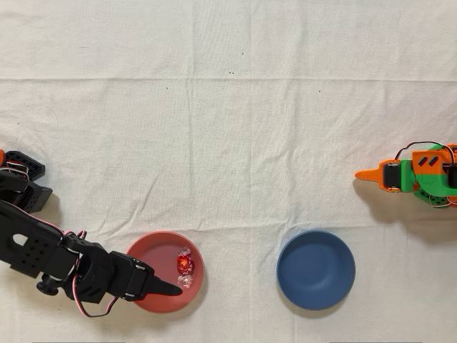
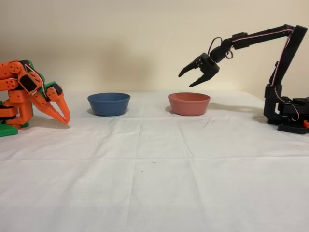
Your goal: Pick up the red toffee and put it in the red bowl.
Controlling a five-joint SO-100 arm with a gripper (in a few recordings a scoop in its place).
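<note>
The red toffee [image 1: 186, 265] lies inside the red bowl [image 1: 151, 248], near the bowl's right side in the overhead view, its clear wrapper tails showing. In the fixed view the wall of the red bowl [image 2: 189, 104] hides the candy. My black gripper [image 2: 186, 80] hangs open well above that bowl, fingers pointing down and left with nothing between them. From overhead the gripper [image 1: 168, 287] reaches over the bowl's left edge, its tip just below the toffee.
A dark blue bowl [image 1: 315, 269] stands to the right of the red one in the overhead view and appears as the left blue bowl [image 2: 108, 104] in the fixed view. The idle orange arm [image 1: 414, 175] rests at the table's right edge. White cloth covers the table.
</note>
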